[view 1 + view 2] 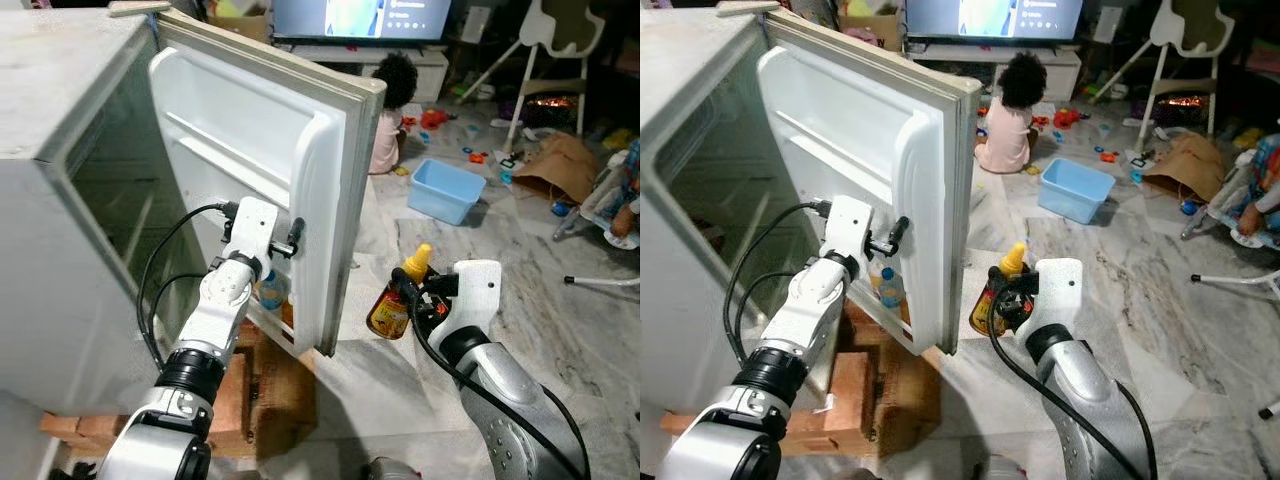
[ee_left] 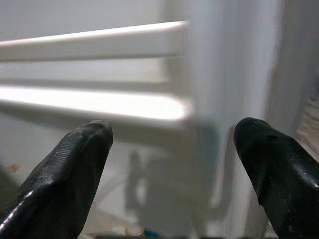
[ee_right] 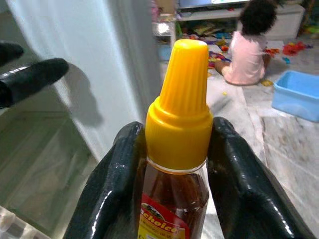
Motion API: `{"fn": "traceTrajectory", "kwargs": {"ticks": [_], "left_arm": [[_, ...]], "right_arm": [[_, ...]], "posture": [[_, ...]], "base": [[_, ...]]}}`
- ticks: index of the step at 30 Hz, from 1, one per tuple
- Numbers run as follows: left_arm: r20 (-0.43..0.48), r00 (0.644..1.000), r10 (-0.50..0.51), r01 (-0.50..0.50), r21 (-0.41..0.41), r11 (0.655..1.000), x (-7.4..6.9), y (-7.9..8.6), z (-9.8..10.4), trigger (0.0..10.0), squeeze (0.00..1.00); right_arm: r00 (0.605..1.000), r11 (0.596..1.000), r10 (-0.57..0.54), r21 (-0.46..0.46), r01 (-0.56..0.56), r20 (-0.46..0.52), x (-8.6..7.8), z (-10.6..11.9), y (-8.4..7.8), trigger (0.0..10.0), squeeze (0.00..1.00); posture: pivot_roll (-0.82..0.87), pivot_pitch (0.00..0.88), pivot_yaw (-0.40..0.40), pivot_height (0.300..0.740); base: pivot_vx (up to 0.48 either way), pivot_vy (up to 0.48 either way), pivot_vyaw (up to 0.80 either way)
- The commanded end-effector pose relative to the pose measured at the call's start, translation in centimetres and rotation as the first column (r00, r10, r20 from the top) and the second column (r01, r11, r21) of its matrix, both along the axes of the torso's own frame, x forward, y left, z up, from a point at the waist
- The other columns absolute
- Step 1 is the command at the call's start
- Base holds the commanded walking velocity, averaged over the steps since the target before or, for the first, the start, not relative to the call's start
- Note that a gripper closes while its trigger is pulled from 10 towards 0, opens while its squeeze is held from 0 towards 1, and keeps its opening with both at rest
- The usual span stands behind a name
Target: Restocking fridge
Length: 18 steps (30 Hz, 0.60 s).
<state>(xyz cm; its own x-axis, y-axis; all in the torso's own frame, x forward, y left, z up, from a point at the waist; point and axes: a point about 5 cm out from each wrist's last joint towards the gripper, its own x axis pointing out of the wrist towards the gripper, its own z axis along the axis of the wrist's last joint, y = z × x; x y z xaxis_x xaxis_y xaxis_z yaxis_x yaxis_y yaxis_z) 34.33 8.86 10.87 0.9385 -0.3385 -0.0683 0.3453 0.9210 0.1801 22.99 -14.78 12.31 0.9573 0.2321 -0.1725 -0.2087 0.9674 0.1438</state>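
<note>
A small white fridge [image 1: 60, 110] stands on the left with its door [image 1: 270, 150] swung wide open. My left gripper [image 1: 292, 240] is open and held close to the door's inner side, just above the lowest door shelf, where a small blue-capped bottle [image 1: 890, 288] sits. The left wrist view shows both fingers [image 2: 75, 164] spread before the white shelf rails [image 2: 99, 45]. My right gripper [image 1: 408, 292] is shut on a brown sauce bottle with a yellow cap [image 3: 179, 109], held upright to the right of the door's edge.
A person [image 1: 1008, 110] sits on the marble floor beyond the door, next to a blue tub [image 1: 1072, 190] and scattered toys. Wooden blocks and cardboard [image 1: 270, 390] lie under the fridge. Chair legs [image 1: 520, 90] stand at the back right.
</note>
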Motion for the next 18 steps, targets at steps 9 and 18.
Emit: {"fn": "traceTrajectory", "kwargs": {"ticks": [9,18], "left_arm": [[0.045,0.985,-0.169,0.169,0.004,0.986,-0.5,-3.7,0.8,10.0,0.00],[0.031,0.983,-0.183,0.183,0.018,0.983,-1.1,-2.8,-0.1,10.0,0.00]], "right_arm": [[0.999,0.999,-0.033,-0.011,0.034,0.036,0.1,0.6,-0.6,10.0,0.00],[0.999,0.999,-0.034,-0.008,0.034,0.031,0.2,0.5,-0.6,10.0,0.00]], "posture": [[-0.05,0.000,-0.003,0.740],[-0.04,0.000,-0.008,0.740]], "base": [[0.072,0.146,0.00],[0.000,0.000,0.00]]}}
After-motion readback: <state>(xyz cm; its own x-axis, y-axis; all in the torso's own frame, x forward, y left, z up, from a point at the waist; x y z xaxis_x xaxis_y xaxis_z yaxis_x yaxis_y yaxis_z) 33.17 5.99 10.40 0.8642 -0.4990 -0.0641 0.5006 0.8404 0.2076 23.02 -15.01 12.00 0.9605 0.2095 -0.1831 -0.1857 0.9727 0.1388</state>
